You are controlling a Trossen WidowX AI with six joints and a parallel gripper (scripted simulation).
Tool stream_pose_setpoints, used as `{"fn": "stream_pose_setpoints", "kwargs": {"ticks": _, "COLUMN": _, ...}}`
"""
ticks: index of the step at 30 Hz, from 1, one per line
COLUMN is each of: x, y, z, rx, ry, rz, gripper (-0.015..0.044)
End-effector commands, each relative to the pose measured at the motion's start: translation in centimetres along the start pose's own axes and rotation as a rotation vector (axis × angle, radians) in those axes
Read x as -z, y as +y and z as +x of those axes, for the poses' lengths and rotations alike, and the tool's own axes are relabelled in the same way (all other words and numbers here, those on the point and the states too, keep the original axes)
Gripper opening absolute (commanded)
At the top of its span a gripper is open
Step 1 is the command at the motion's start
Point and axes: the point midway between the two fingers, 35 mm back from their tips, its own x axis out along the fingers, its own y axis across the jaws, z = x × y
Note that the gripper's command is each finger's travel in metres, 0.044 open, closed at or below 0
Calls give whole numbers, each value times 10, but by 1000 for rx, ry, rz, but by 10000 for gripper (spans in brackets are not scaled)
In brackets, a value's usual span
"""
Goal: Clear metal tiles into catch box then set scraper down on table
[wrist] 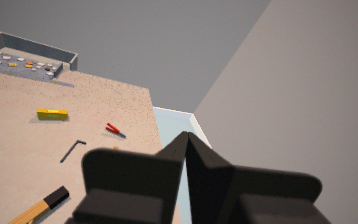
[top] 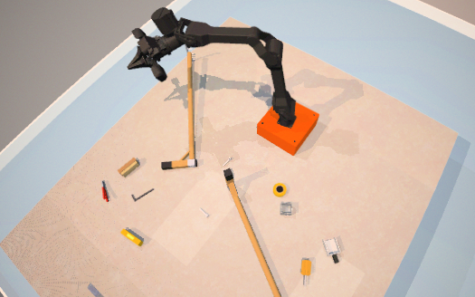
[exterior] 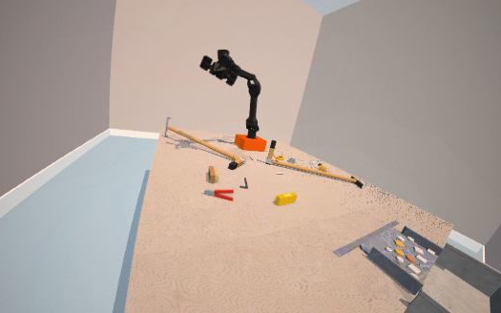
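My gripper (top: 129, 67) (exterior: 216, 71) (wrist: 186, 136) is shut and empty, high above the table's far left part. One long wooden-handled tool (top: 191, 104) (exterior: 198, 142) lies below it, with an upright metal head at one end and a black-capped crosspiece at the other. A second long wooden-handled tool (top: 251, 235) (exterior: 313, 170) has a raised black-capped grip and a black end piece. I cannot tell for certain which is the scraper. White, yellow and orange tiles (exterior: 414, 269) (wrist: 12, 64) lie on the walled steel plate (exterior: 394, 271). The grey catch box (exterior: 499, 293) (wrist: 40, 48) adjoins it.
A flat grey strip (top: 95, 290) (exterior: 365, 239) lies before the plate. A yellow block (top: 132, 236) (exterior: 285, 198), red-handled pliers (top: 105, 191) (exterior: 223, 192), a hex key (top: 143, 195) and a wooden block (top: 128, 167) lie nearby. A tape roll (top: 280, 189) lies near the orange base (top: 286, 131).
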Motion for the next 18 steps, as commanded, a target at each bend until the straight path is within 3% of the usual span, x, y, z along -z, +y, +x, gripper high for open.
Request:
{"fn": "stream_pose_setpoints", "kwargs": {"ticks": 1, "x": 13, "y": 16, "z": 13, "rx": -37, "ry": 55, "rz": 42, "gripper": 0}}
{"fn": "stream_pose_setpoints", "kwargs": {"ticks": 18, "x": 37, "y": 86, "z": 38, "rx": -170, "ry": 248, "rz": 137, "gripper": 0}}
